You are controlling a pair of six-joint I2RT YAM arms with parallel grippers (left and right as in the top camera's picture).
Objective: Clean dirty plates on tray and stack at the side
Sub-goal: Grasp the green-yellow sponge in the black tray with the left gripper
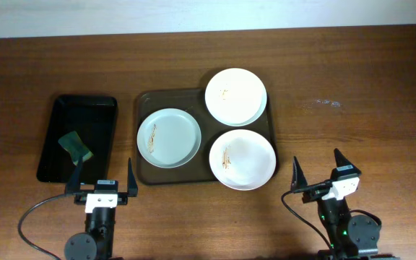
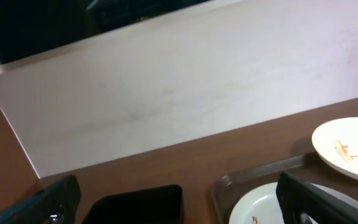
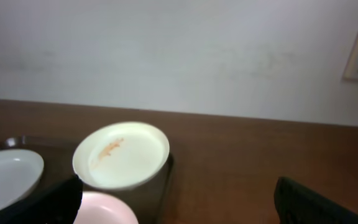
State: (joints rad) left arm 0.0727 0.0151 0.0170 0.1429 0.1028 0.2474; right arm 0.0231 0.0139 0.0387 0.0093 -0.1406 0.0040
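Three white plates lie on the brown tray (image 1: 144,100). The faintly bluish plate (image 1: 169,138) is at the left with an orange smear. A second plate (image 1: 236,96) is at the back right, overhanging the rim. A third plate (image 1: 242,159) is at the front right with a smear, overhanging the front edge. My left gripper (image 1: 103,177) is open and empty near the table's front, left of the tray. My right gripper (image 1: 318,170) is open and empty, right of the front plate. The left wrist view shows the bluish plate (image 2: 260,208) and the back plate (image 2: 347,148). The right wrist view shows the back plate (image 3: 122,154).
A smaller black tray (image 1: 78,136) lies left of the brown tray and holds a green sponge (image 1: 75,147). The black tray also shows in the left wrist view (image 2: 138,205). A wall runs along the far edge of the wooden table (image 1: 338,87).
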